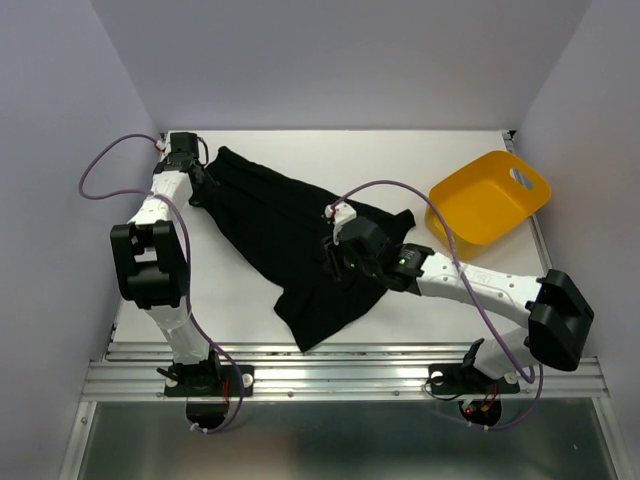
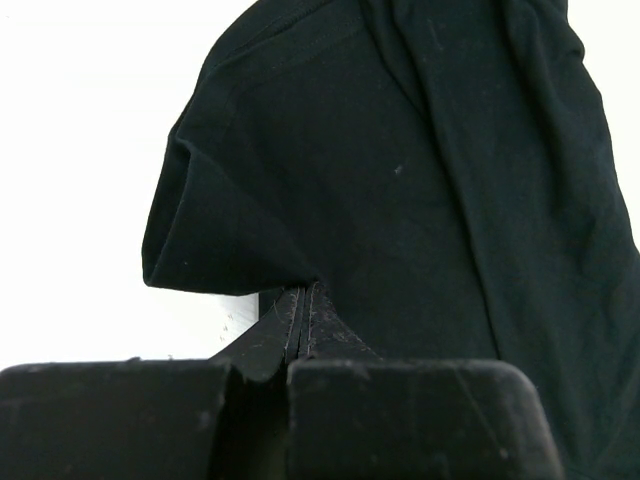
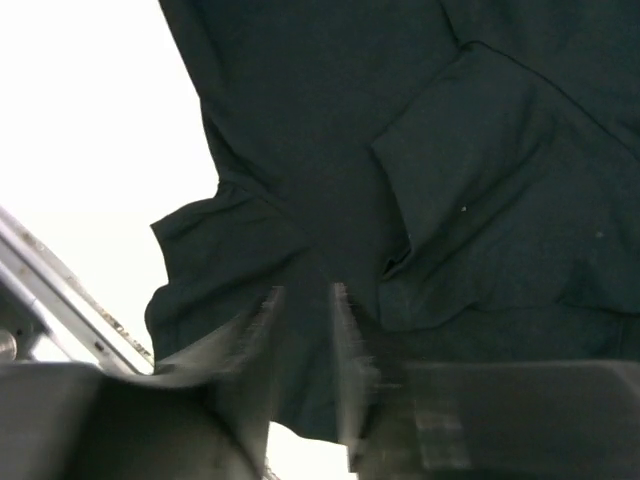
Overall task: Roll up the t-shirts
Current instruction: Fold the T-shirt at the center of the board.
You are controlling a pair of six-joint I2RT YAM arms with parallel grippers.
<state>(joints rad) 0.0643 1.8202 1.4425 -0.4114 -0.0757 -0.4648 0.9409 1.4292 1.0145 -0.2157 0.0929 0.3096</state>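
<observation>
We have the black t-shirt (image 1: 285, 235) lying crumpled on a diagonal across the white table (image 1: 420, 160), from the far left corner toward the near middle. Our left gripper (image 2: 303, 292) is clamped tight on a fold at the far-left end, probably to anchor and tension the cloth. Our right gripper (image 3: 305, 300), over the shirt's middle, stands parted by a narrow gap; we cannot tell whether it pinches cloth. The yellow tub (image 1: 470, 220) sits far right, apart. Wrinkles and overlapping folds would hinder rolling.
</observation>
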